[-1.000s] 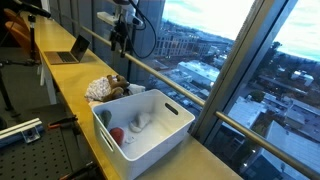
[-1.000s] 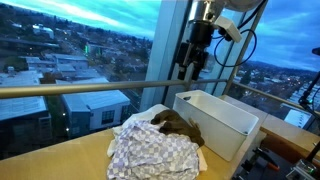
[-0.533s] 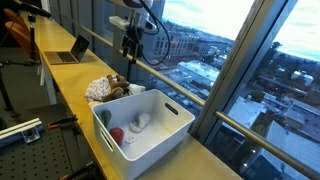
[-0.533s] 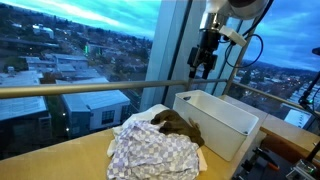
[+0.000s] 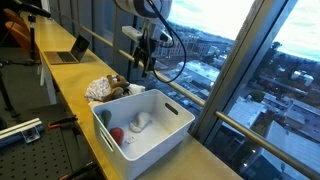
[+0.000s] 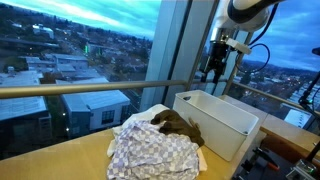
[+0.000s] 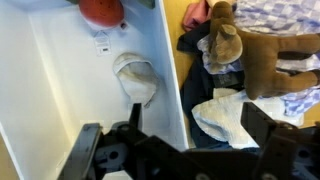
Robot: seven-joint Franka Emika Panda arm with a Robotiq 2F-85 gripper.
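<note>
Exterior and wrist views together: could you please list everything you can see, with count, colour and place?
yellow wooden counter: one, yellow, along the window.
white plastic bin: one, white, on the counter.
round red ball: one, red, in the bin.
pale crumpled cloth: one, off-white, in the bin.
brown plush toy: one, brown, beside the bin.
blue-and-white checked cloth: one, blue-white, beside the bin.
open laptop: one, grey, farther along the counter.
robot's pincer: one, black, open above the bin.

the white bin (image 5: 165,138) is open on top, with bare floor around a white sock (image 7: 135,78) and a red ball (image 7: 101,10). beside its wall, clothes (image 7: 225,115) and a plush toy (image 7: 245,55) crowd the surface (image 5: 70,95); a window rail (image 6: 80,88) runs close behind.
</note>
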